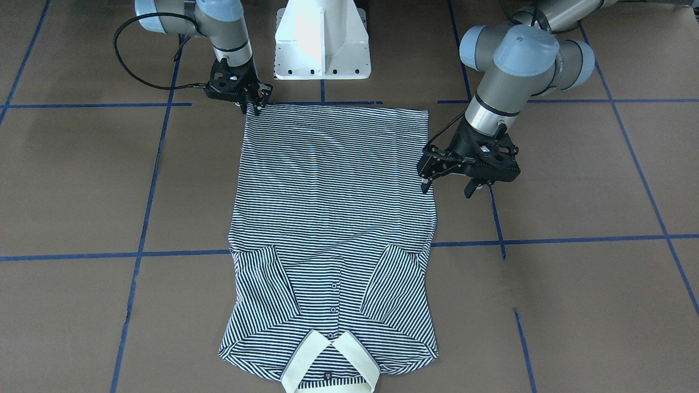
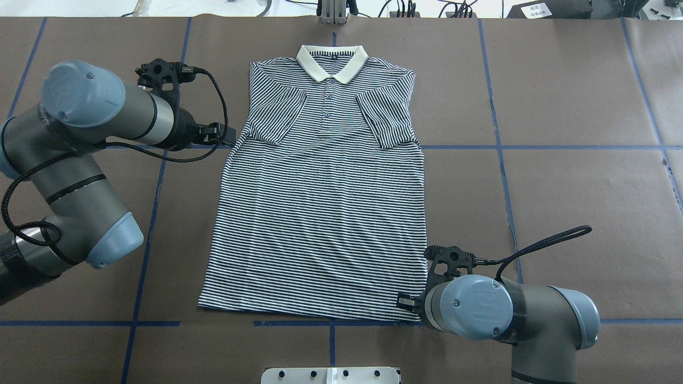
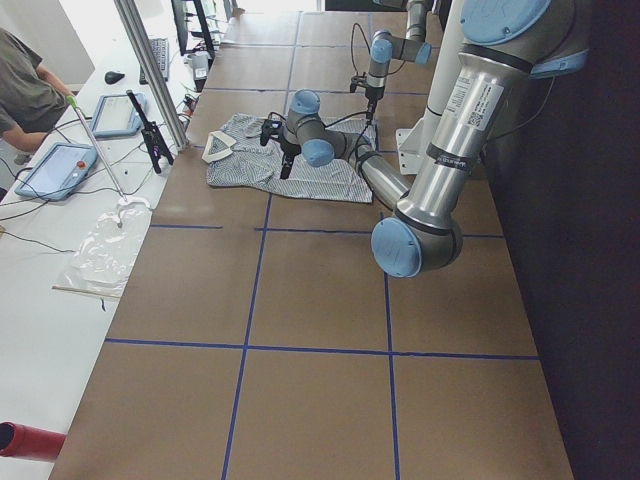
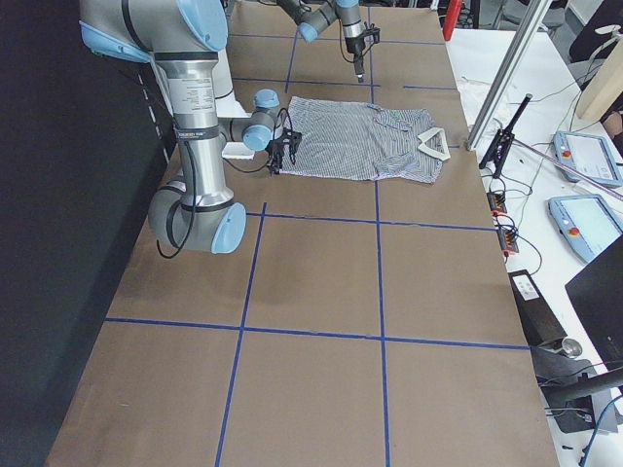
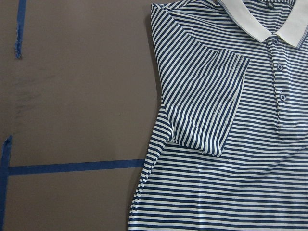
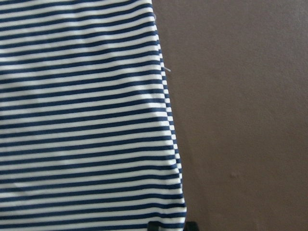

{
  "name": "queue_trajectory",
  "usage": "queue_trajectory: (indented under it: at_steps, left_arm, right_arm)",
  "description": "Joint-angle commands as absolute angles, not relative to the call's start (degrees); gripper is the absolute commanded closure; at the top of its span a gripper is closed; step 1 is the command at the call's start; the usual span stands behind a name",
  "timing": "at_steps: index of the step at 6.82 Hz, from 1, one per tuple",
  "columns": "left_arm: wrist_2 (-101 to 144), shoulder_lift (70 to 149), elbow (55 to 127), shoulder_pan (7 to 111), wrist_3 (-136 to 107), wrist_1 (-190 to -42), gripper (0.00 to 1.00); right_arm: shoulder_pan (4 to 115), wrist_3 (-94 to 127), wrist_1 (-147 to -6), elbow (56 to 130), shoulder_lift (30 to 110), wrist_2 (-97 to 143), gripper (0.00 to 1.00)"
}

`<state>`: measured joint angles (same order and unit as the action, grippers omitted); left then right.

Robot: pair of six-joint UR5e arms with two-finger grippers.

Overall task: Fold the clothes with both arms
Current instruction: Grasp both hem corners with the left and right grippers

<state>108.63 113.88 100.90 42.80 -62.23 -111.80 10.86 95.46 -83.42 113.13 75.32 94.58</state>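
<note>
Polo shirt [image 1: 333, 207] flat at frame centre, long axis top to bottom, hem uppermost. Right gripper [image 1: 255, 105] upper left, on hem corner; not yet pinching. Left gripper [image 1: 427, 176] right of centre, spread, beside side edge, farther from hem.

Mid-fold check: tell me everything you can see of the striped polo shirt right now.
The polo shirt lies flat, front up, on the brown table, collar away from the robot. Thin-looking knit, narrow navy-and-white stripes; plain cream collar spread open, placket buttoned. Both short sleeves are folded inward over the chest; the body is unfolded, lightly rippled. The right gripper sits at the near hem corner, the left gripper by the side edge on the robot's left. Neither grips the cloth yet.
</note>
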Motion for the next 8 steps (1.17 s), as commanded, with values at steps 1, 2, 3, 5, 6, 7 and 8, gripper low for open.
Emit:
queue_trajectory:
  at_steps: [1, 2, 3, 5, 6, 7, 8]
  left_arm:
    - [108.63, 113.91, 100.9, 42.8, -62.23, -111.8, 0.0]
    - [108.63, 113.91, 100.81, 42.8, -62.31, -111.8, 0.0]
    - [108.89, 113.65, 100.64, 42.8, -63.01, -111.88, 0.0]
    - [108.9, 109.64, 104.12, 39.84, -76.64, -112.23, 0.0]
    - [107.07, 105.16, 109.63, 34.77, -83.69, -111.89, 0.0]
    - [101.57, 101.29, 112.73, 28.1, -89.85, -111.71, 0.0]
    - [97.69, 99.51, 113.37, 22.56, -95.92, -111.45, 0.0]
  right_arm:
    - [10.9, 95.45, -83.41, 113.29, 75.41, 94.66, 0.99]
    - [10.9, 95.45, -83.32, 113.38, 75.32, 94.4, 1.0]
    - [10.99, 95.71, -83.23, 114.25, 75.32, 93.61, 1.0]
    - [11.6, 94.93, -82.88, 116.27, 74.8, 93.34, 1.0]
    - [12.73, 94.57, -82.53, 117.06, 74.97, 93.43, 1.0]
    - [13.01, 93.87, -82.53, 118.64, 74.88, 93.43, 1.0]
    - [13.62, 93.35, -82.53, 118.91, 74.71, 93.51, 1.0]
